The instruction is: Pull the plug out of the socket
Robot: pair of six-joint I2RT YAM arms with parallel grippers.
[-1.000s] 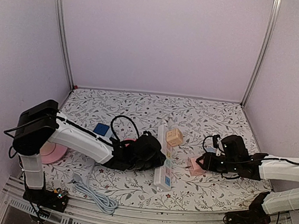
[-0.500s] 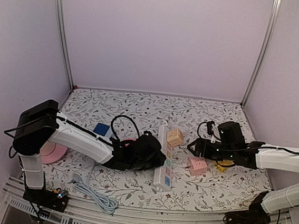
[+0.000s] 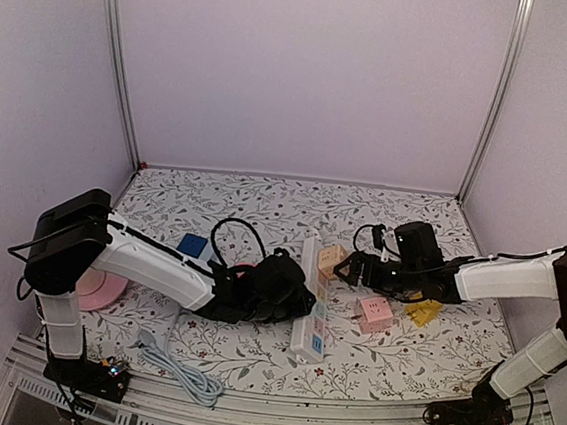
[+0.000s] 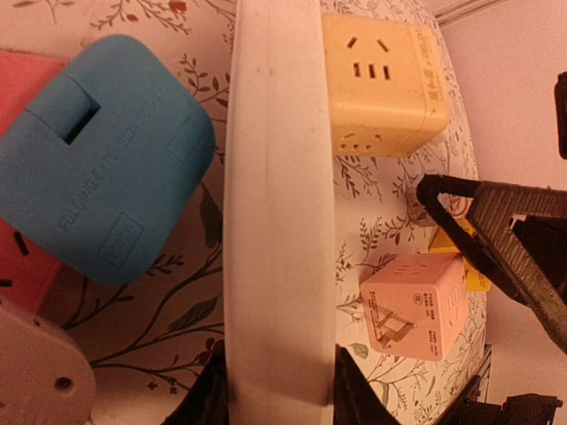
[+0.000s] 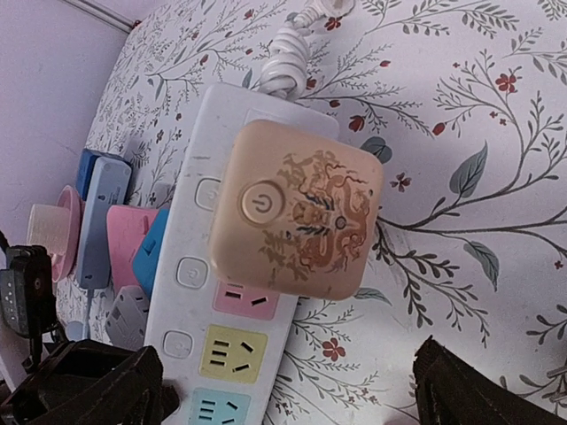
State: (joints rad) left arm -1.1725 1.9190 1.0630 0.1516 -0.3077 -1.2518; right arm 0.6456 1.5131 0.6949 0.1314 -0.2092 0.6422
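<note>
From above, the white power strip lies on the flowered table between the arms, its long axis running far to near, and the tan cube plug sits at its far end. A pink cube adapter and a yellow piece lie just right of the strip. A blue adapter, a pink disc and a grey cable lie to its left. The left gripper presses against the strip's left side, its tips hidden under its own black body, and the right gripper reaches in just beside the plug. The left wrist view shows that claw's dark fingers touching both long edges of the strip — a narrow clamp on it. The plug's outlet face is turned to this camera, and the yellow piece is mostly hidden behind the right claw's finger. In the right wrist view the plug stands on the strip, button face toward the camera. The fingers are spread wide in the lower corners, clear of the plug and holding nothing. The strip's near end is cut off, and its white cord leaves the far end.
</note>
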